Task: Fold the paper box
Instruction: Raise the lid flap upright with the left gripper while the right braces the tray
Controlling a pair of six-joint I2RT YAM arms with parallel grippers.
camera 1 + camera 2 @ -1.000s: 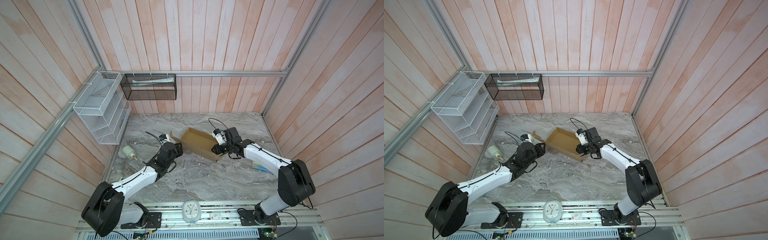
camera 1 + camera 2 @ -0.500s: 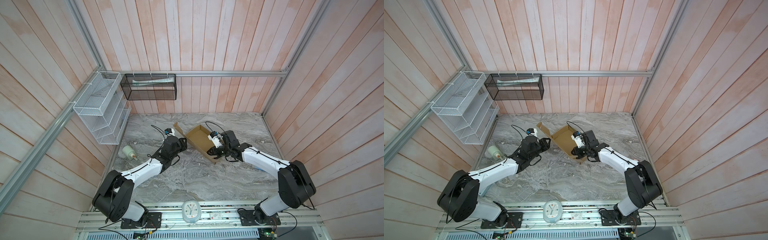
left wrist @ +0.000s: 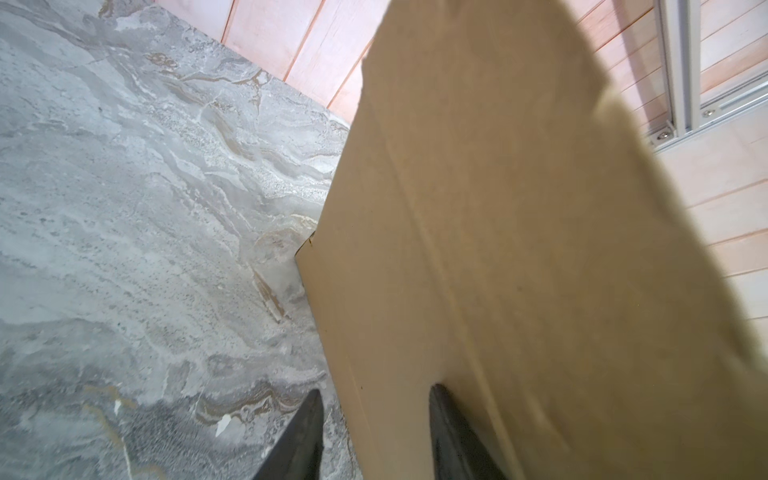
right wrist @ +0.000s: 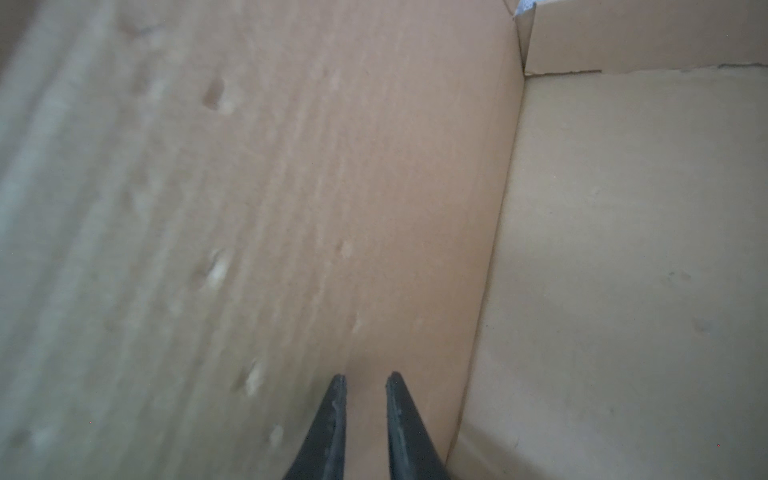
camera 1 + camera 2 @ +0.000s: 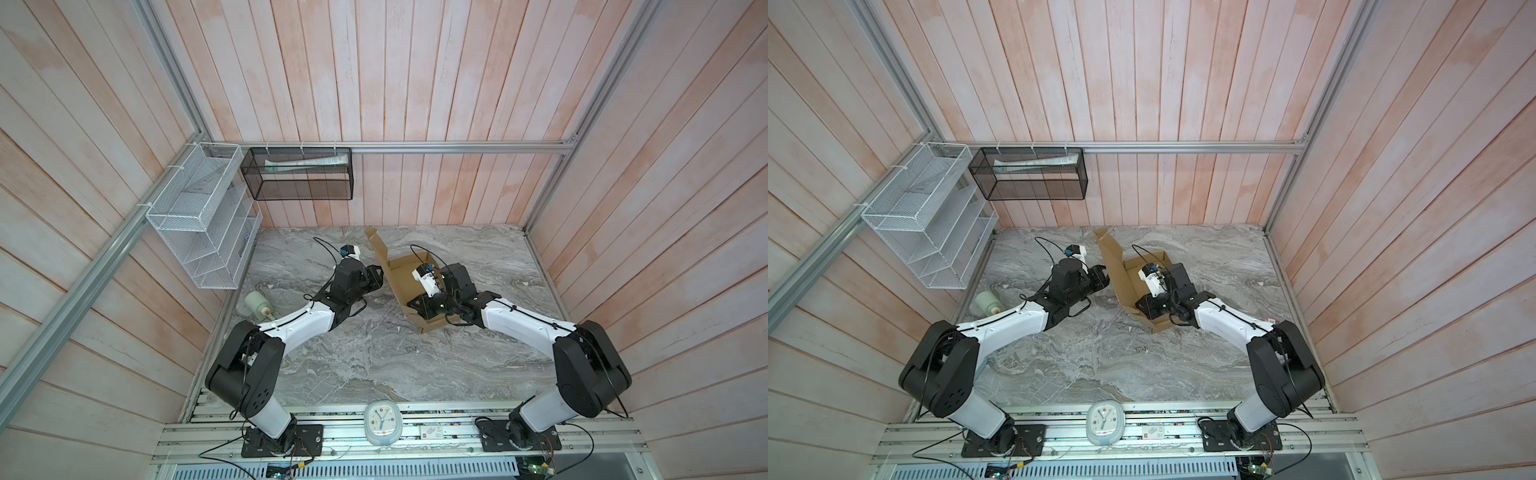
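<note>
Paper box toward the back of the marble table, tray open, lid flap raised on its left side. Right gripper inside the tray, jaws narrowly parted and empty, tips toward a wall. Left gripper at the raised flap's edge, jaws half open.

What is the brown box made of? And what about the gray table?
The box looks like corrugated cardboard: matte brown, faint ribbed lines, pressed creases. The table looks like gray marble with swirly veins, but it may be only a printed surface.
</note>
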